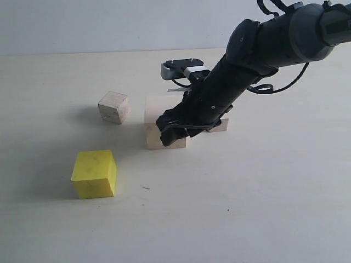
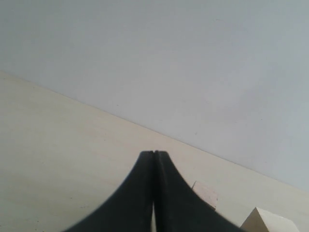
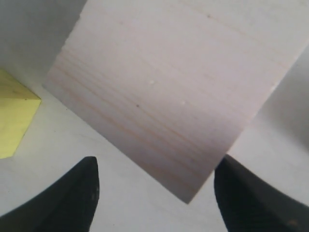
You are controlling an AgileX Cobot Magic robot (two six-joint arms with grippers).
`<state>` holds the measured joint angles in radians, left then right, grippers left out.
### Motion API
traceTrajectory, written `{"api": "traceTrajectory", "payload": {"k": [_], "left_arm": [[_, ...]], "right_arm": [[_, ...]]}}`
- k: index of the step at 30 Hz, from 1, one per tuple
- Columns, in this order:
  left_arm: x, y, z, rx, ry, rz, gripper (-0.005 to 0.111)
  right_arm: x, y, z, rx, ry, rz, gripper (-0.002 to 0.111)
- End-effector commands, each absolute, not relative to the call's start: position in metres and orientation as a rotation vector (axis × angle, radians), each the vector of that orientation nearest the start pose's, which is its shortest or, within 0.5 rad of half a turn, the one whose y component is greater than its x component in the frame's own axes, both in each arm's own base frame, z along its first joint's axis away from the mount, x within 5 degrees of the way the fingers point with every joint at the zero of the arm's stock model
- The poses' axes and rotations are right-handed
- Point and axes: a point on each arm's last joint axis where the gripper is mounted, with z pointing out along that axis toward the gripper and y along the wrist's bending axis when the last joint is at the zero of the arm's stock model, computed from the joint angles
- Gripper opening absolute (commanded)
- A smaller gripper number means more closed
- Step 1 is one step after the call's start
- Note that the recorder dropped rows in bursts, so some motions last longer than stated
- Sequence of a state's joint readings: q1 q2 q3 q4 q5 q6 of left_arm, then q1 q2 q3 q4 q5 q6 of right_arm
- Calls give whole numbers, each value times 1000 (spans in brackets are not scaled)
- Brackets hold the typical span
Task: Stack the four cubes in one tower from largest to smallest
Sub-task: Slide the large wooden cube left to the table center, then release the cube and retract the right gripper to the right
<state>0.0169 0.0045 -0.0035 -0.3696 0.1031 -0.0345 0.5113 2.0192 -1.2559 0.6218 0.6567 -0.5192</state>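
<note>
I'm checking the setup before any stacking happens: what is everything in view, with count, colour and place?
large pale wooden cube: one, pale wood, middle of the table, partly covered by the arm
bright yellow cube: one, yellow, near left, standing alone
smaller grainy wooden cube: one, tan wood, left of the large cube, apart from it
tiny pale wooden cube: one, pale wood, right of the large cube, mostly hidden behind the arm
table: one, cream
wall: one, pale grey, behind the table
right arm: one, black, reaching in from upper right
right tool: one, black, open over the large cube
left tool: one, black, shut, empty
</note>
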Motion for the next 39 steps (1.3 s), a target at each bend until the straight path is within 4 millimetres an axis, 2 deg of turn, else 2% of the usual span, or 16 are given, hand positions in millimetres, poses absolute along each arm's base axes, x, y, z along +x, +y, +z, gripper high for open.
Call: {"api": "traceTrajectory", "payload": {"k": [1, 5, 12, 15, 17, 19, 21, 22, 23, 24, 25, 27, 29, 31, 35, 39], "left_arm": [[56, -2, 205, -305, 1557, -332, 0], [56, -2, 205, -287, 1559, -313, 0], [56, -2, 205, -282, 1555, -307, 0], [56, -2, 205, -284, 1551, -308, 0], [56, -1, 207, -293, 1531, -312, 0], [56, -1, 208, -290, 1524, -307, 0], [56, -1, 209, -297, 1505, -309, 0], [56, 0, 210, -308, 1501, -320, 0], [56, 0, 210, -340, 1497, -352, 0], [56, 0, 210, -369, 1492, -383, 0], [56, -1, 209, -442, 1480, -461, 0], [56, -2, 207, -464, 1505, -488, 0], [56, -2, 206, -463, 1510, -488, 0], [56, -2, 205, -459, 1524, -487, 0], [54, -3, 221, -455, 1481, -507, 0], [49, -4, 242, -395, 1467, -487, 0]], "right_arm": [[327, 222, 146, -831, 2722, 644, 64], [325, 218, 164, -868, 2692, 596, 64], [318, 197, 200, -831, 2711, 358, 64], [308, 192, 218, -822, 2735, 363, 64], [303, 190, 228, -830, 2738, 372, 58], [299, 188, 236, -836, 2732, 377, 43], [295, 186, 249, -830, 2694, 384, 15], [293, 185, 255, -826, 2675, 388, 6], [290, 183, 265, -822, 2647, 393, 0], [286, 181, 272, -817, 2625, 397, 0], [276, 175, 281, -794, 2580, 402, 0], [255, 161, 291, -740, 2509, 411, 0], [225, 144, 292, -700, 2487, 420, 0], [205, 133, 295, -698, 2474, 426, 0], [172, 115, 299, -608, 2458, 468, 0], [149, 103, 312, -574, 2386, 501, 0]]}}
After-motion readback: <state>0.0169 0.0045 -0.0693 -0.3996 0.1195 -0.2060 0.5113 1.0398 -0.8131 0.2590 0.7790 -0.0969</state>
